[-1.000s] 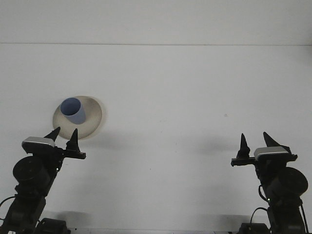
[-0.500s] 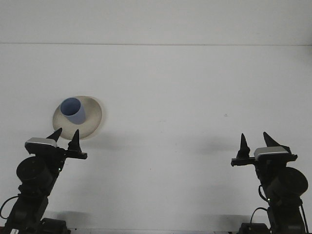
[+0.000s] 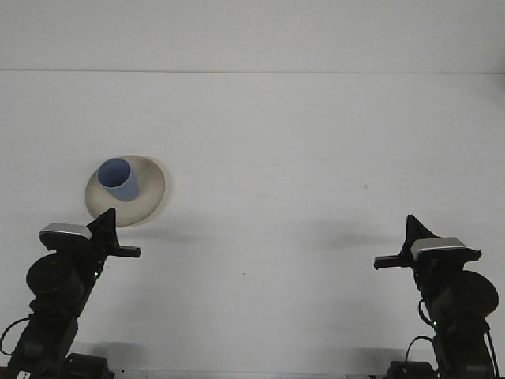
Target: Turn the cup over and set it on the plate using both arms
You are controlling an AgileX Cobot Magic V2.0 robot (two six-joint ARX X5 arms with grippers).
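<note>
Now — blue cup upright on plate | left gripper, right gripper closed, empty — no readable writing

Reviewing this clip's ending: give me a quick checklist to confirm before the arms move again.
1. Blue cup on the plate: ok, it sits on the plate's left part.
2. Cup upright with mouth up: ok, the open rim faces up.
3. Left gripper clear of cup and plate: ok, it hovers over the plate's near edge, shut and empty.
4. Right gripper clear: ok, shut and empty, far right of the plate.
5. Cup stable, not rocking: ok, it has stayed in the same spot.
</note>
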